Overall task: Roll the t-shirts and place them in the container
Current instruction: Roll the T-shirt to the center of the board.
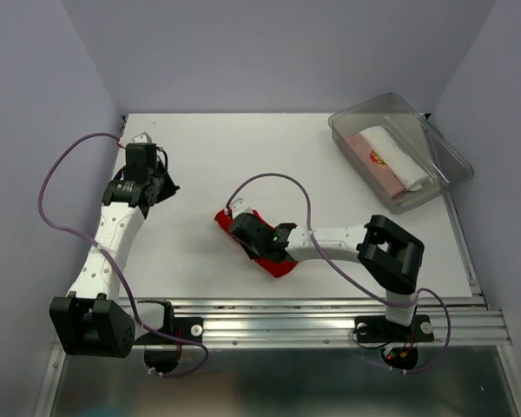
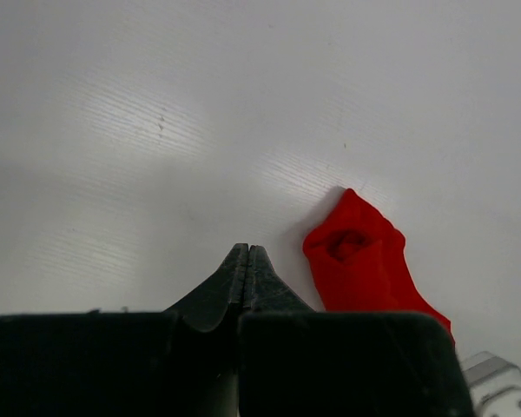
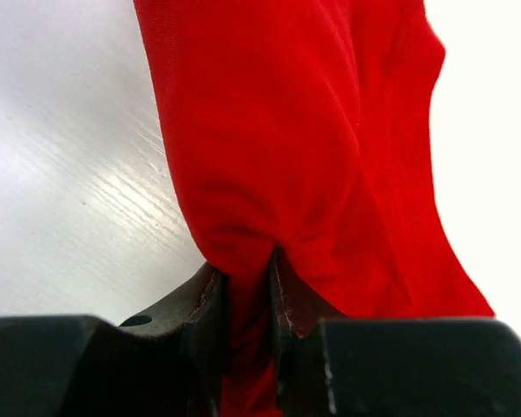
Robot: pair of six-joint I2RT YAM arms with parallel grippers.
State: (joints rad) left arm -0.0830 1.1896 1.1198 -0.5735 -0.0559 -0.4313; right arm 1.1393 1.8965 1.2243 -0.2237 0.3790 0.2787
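A bright red t-shirt lies rolled into a narrow bundle in the middle of the white table. My right gripper sits on top of it, and the right wrist view shows a fold of the red t-shirt pinched between its two fingers. My left gripper is shut with nothing in it, hovering at the far left of the table; the end of the red roll shows just to its right. A white roll and a pale pink roll with small red print lie in a bin.
A clear plastic bin stands at the back right of the table. A metal rail runs along the near edge by the arm bases. Purple cables loop over both arms.
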